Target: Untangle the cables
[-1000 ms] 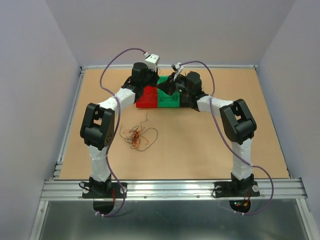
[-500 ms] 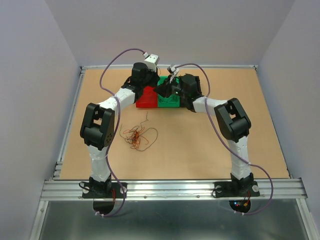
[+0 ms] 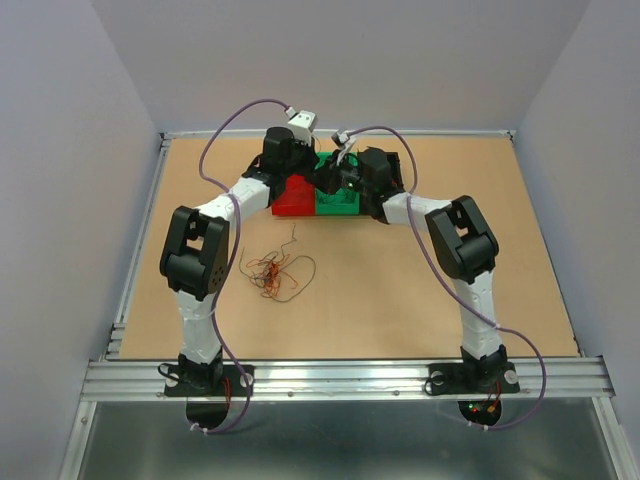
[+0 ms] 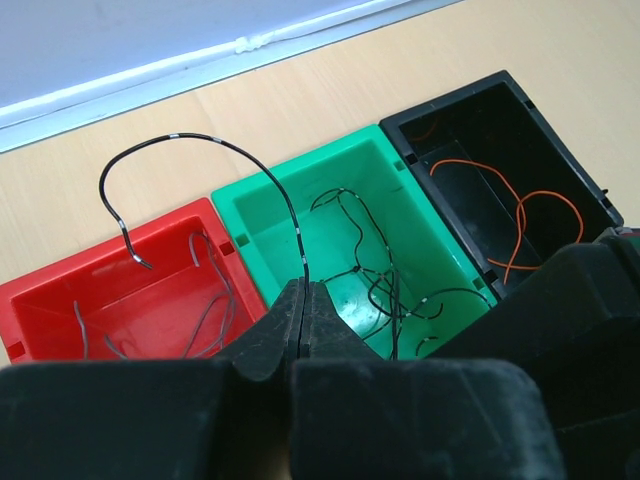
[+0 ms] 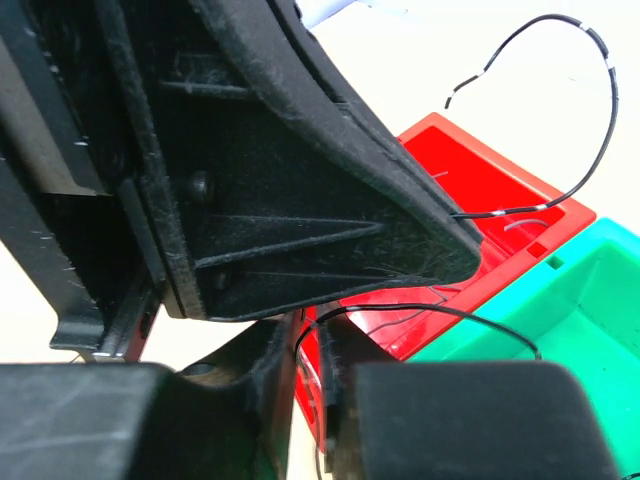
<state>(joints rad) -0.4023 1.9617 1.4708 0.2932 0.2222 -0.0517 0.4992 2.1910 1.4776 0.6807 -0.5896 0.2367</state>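
A clump of thin orange-red and dark cables [image 3: 272,272] lies on the table in front of the left arm. My left gripper [image 4: 303,290] hovers over the red and green bins, shut on a black cable [image 4: 190,137] that arcs up and back toward the red bin. My right gripper [image 5: 312,335] sits close under the left gripper's fingers [image 5: 300,200]. Its jaws stand a narrow gap apart, with a black cable [image 5: 420,310] running between them. From above, both grippers meet over the bins, left gripper [image 3: 312,172] beside right gripper [image 3: 328,180].
Three bins stand in a row at the back. The red bin [image 4: 100,275] holds grey wires, the green bin [image 4: 300,168] holds dark wires [image 4: 380,270], and the black bin [image 4: 470,95] holds an orange wire [image 4: 520,215]. The right arm's bulk [image 4: 580,300] covers the black bin's near corner.
The right arm has swung left, bringing its gripper closer to the left gripper over the bins. The left arm and the clump on the table have not moved.
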